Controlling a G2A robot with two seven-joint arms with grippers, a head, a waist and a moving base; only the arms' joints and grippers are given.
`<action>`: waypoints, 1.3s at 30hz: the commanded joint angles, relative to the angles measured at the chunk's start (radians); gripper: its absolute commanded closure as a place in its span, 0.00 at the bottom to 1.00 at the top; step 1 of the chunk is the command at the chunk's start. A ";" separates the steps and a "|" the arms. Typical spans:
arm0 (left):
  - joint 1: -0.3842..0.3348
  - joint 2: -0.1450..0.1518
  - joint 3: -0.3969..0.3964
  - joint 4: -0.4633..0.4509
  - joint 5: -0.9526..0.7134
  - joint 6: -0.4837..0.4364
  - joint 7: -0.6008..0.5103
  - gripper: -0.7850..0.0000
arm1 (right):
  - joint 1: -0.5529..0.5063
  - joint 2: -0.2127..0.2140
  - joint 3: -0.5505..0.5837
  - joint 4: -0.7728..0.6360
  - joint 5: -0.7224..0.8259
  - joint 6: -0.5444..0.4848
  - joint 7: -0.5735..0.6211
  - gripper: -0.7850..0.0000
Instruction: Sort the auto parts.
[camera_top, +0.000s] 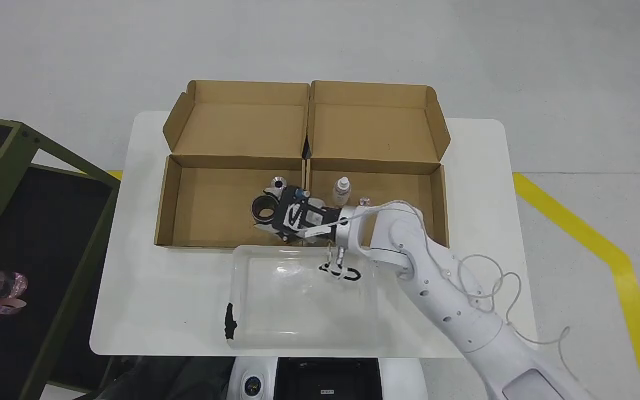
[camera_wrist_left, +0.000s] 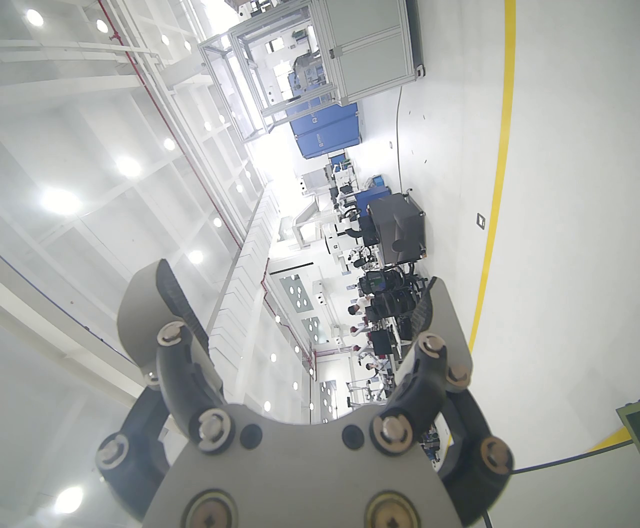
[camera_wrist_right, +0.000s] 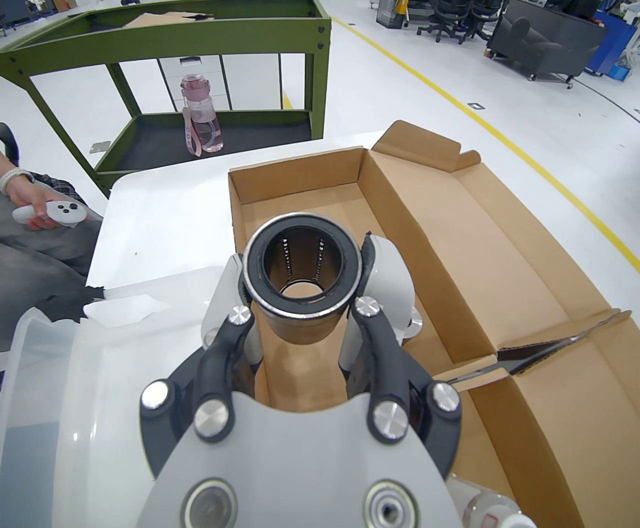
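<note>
My right gripper (camera_wrist_right: 303, 272) is shut on a black cylindrical bearing sleeve (camera_wrist_right: 303, 260), its open end facing the wrist camera. In the top view the sleeve (camera_top: 264, 208) and right gripper (camera_top: 274, 210) hang over the right end of the left cardboard box (camera_top: 205, 205). A small white bottle (camera_top: 343, 186) stands in the right cardboard box (camera_top: 400, 190). A black hooked part (camera_top: 340, 271) hangs from my right arm over the clear plastic bin (camera_top: 290, 300). My left gripper (camera_wrist_left: 295, 285) is open, holds nothing and points off into the room.
Both boxes have their lids folded back toward the far side of the white table (camera_top: 140, 250). A small grey part (camera_top: 273, 185) lies in the left box. A green cart (camera_top: 40, 200) stands left of the table, with a pink bottle (camera_wrist_right: 201, 115) on its shelf.
</note>
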 joint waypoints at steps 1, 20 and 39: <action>0.000 0.000 0.000 0.000 0.000 0.000 0.000 0.00 | 0.015 -0.004 -0.008 0.019 0.005 0.006 0.002 1.00; 0.000 0.000 0.000 0.000 0.000 0.000 0.000 0.00 | 0.129 -0.057 -0.110 0.202 -0.006 0.090 0.069 1.00; 0.000 0.000 0.000 0.000 0.000 0.000 0.000 0.00 | 0.190 -0.104 -0.181 0.320 -0.036 0.116 0.135 1.00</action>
